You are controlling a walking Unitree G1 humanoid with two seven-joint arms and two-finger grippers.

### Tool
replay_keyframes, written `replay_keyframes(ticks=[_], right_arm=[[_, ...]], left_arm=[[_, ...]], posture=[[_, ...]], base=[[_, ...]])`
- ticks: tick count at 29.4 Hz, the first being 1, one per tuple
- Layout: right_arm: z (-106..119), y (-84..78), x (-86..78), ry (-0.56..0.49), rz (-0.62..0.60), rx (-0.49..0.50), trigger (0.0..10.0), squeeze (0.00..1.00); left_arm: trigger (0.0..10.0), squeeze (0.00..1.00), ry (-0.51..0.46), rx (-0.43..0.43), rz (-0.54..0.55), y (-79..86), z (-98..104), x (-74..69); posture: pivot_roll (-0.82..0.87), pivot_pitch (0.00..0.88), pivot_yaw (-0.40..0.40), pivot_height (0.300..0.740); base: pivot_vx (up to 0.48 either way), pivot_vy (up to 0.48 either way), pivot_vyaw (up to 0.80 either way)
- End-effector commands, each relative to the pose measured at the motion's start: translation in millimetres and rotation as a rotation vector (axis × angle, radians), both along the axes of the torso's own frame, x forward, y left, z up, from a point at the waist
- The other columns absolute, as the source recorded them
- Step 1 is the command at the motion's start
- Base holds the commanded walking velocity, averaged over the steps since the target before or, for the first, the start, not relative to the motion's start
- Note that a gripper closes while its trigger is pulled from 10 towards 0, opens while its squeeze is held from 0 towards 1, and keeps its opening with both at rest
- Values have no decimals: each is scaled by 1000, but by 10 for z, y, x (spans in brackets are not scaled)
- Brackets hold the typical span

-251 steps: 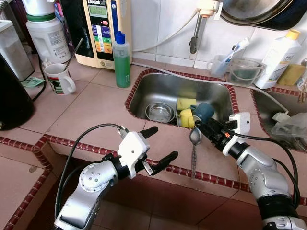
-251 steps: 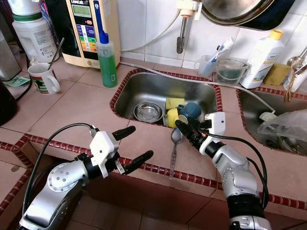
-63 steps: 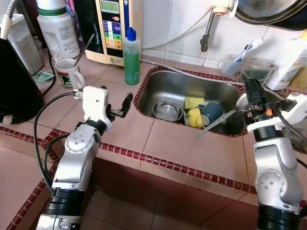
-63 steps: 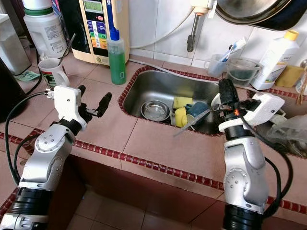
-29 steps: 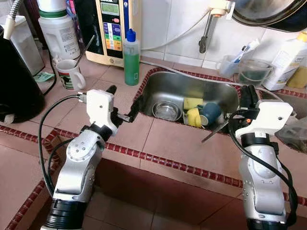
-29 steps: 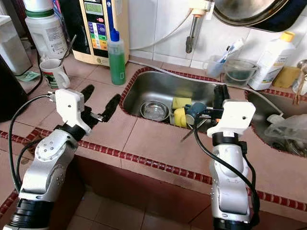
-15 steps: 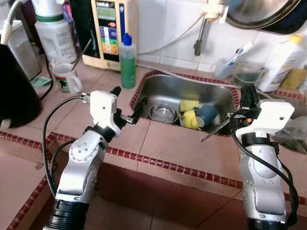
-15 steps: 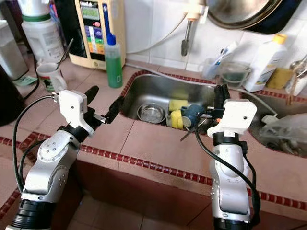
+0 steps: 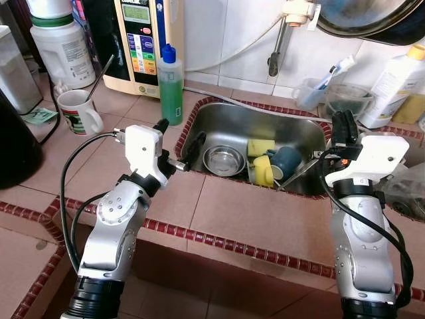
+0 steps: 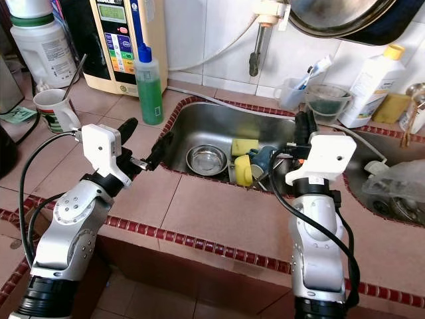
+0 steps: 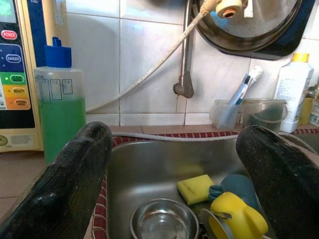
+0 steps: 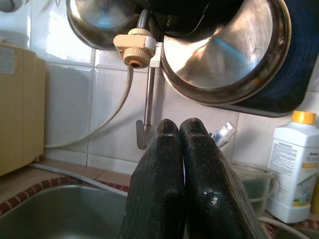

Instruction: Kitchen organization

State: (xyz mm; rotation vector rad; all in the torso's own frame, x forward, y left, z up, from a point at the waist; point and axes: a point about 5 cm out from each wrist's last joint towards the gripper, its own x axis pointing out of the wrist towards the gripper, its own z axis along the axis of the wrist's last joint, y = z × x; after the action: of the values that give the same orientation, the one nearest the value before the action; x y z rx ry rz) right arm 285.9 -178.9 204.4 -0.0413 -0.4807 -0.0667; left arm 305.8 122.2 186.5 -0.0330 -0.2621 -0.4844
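My left gripper (image 9: 178,142) hangs over the near left rim of the stainless steel sink (image 9: 226,123), its two black fingers spread wide with nothing between them. My right gripper (image 9: 343,129) points up at the sink's right edge, fingers pressed together on the handle of a thin metal utensil (image 9: 297,173) that slants down toward the basin.

Behind my left gripper stands a clear bottle of green liquid with a blue cap (image 9: 170,84), and farther left a white mug with a spoon in it (image 9: 78,111). A cream wall unit (image 9: 141,41) has buttons reading KANGEN, CLEAN and BEAUTY.

In the sink lie a small round steel bowl (image 9: 224,159), a yellow sponge (image 9: 259,146), a yellow cup (image 9: 263,171) and a dark blue cup (image 9: 287,159), the two cups touching.
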Motion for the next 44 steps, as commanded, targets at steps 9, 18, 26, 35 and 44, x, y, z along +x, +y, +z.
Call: replay_keyframes(ticks=[9,18,26,35,44], right_arm=[[32,-16,-5,-16,-4,-7,10000,0],[27,-8,-8,-14,-3,-9,10000,0],[28,2,-2,-14,-3,-11,10000,0],[29,-6,26,-9,-5,1,10000,0],[55,-35,102,-3,-12,8,10000,0]], left_arm=[[10000,0,-10,1,-26,-45,25,-2],[10000,0,-5,4,-30,-46,16,-11],[10000,0,-8,6,-32,-42,21,-18],[10000,0,1,2,-43,-64,14,-30],[10000,0,12,59,-77,-91,-30,-66]], posture=[[-3,0,-48,731],[-1,0,-46,731],[1,0,-45,731],[5,0,-42,731],[11,0,-39,731]], base=[[303,0,0],[321,0,0],[328,0,0],[96,0,0],[0,0,-645]])
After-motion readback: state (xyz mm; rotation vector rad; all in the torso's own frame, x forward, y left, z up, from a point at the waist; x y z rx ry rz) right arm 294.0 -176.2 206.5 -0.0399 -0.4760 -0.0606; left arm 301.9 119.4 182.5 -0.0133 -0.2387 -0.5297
